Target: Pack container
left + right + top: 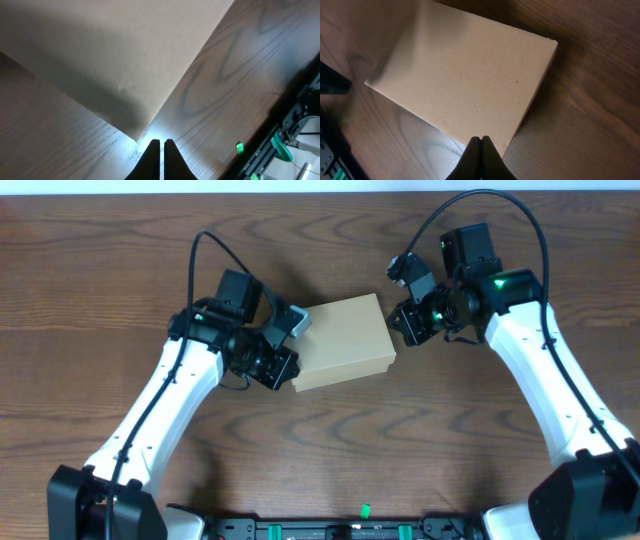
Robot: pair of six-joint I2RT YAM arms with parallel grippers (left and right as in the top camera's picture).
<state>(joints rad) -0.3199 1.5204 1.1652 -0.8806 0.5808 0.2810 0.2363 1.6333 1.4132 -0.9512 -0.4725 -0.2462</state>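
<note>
Wood-grain table point(90, 270): you see the container point(345, 340), closed, at centre. Your left gripper point(161, 146), fingers pressed together, sits at its near left corner. Your right gripper point(481, 141), likewise pressed together, sits at its right edge.

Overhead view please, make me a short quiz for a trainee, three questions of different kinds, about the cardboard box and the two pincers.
1. True or false: the cardboard box has its lid closed flat.
2. Multiple choice: how do the left pincer and the right pincer stand? A) both shut, holding nothing. B) both wide open. C) left shut on the box, right open.
3. Fill in the gap: on the wooden table, the box lies ___ the two pincers.
Key: 1 true; 2 A; 3 between.
</note>
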